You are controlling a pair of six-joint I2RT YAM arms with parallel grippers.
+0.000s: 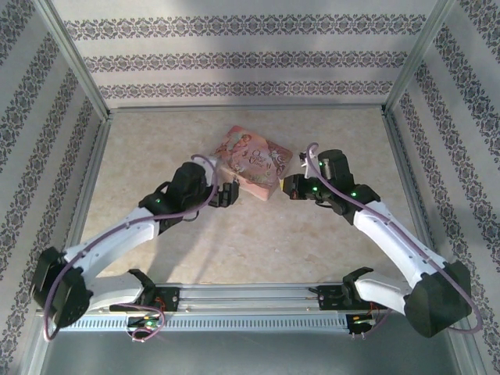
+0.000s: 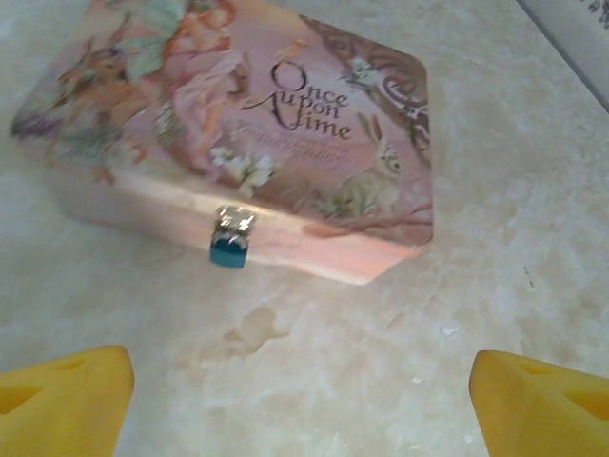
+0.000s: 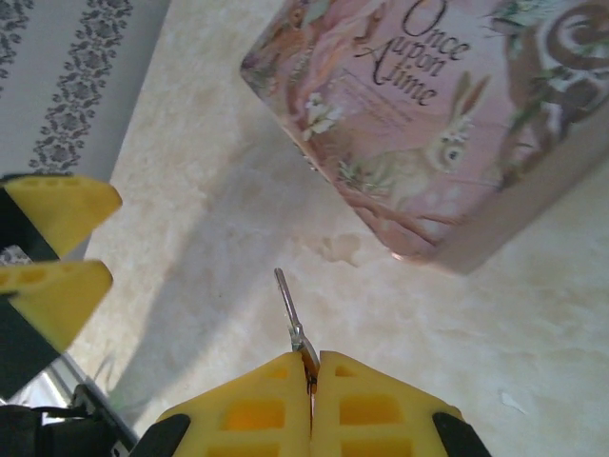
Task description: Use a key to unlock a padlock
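Five items are listed, largest first.

1. Counter [image 1: 234, 242]: pale, marbled, walled on three sides. All else is carried on it.
2. Pink box [image 1: 254, 160]: flat, with an illustrated lid lettered "Once Upon a Time". It is set at the counter's middle, between the two arms, with one front wall turned toward the left wrist camera.
3. Left gripper [image 2: 300, 400]: its yellow fingers [image 2: 67, 400] are spread wide apart and nothing is held. It is aimed at the box's front wall from a short way off.
4. Right gripper [image 3: 312, 367]: its fingers are pressed together and clamped on the key, near the box's right corner.
5. Padlock [image 2: 229, 249]: tiny and blue-bodied. It hangs from a silvery clasp on the box's front wall and is apparently locked.
6. Key [image 3: 290, 314]: a thin silvery blade sticking out beyond the right fingers. It is apart from the box and not in the padlock.

Progress is judged early. The key is secured. Left to do: the padlock is to be steadied, probably by the left gripper. The key is then to be lined up, inserted and turned, and the shackle released.
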